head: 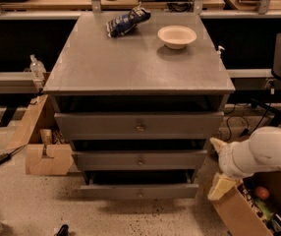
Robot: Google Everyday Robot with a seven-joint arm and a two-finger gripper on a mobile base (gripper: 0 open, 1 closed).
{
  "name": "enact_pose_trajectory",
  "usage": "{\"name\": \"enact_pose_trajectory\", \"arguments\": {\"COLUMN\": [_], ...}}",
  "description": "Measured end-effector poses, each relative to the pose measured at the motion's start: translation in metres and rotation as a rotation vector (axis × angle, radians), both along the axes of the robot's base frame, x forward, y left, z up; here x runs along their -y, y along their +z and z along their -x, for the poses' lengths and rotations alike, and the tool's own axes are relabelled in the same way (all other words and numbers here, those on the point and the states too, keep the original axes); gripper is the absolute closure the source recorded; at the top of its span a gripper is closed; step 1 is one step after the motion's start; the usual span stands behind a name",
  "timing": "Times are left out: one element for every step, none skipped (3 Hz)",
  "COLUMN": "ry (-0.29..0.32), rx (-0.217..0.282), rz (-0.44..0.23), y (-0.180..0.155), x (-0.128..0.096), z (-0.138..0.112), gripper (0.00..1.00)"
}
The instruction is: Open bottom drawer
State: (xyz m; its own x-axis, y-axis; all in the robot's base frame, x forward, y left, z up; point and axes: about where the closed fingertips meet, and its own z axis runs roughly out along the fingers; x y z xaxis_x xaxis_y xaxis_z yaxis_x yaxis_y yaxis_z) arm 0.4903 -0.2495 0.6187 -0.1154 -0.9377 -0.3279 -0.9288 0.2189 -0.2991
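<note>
The bottom drawer [139, 191] sits lowest in the grey cabinet [138, 68], its slim front jutting out a little. The pincer [221, 183] hangs just right of it, not touching; spread or pressed together, I cannot tell.

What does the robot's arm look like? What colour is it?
The arm is white, smooth and rounded, like a fat tube. Its hand, low on the right just beside the bottom drawer, has pale cream-yellow pieces at the end. No cables or markings show on it.
</note>
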Motion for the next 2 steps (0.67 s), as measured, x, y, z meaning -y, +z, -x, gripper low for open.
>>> {"name": "enact_pose_trajectory", "arguments": {"ry": [0.018, 0.022], "rx": [-0.006, 0.024], "rz": [-0.016, -0.019], "y": [-0.078, -0.166], "x": [-0.018, -0.021], "z": [0.002, 0.001], "gripper": [0.0, 0.0]}}
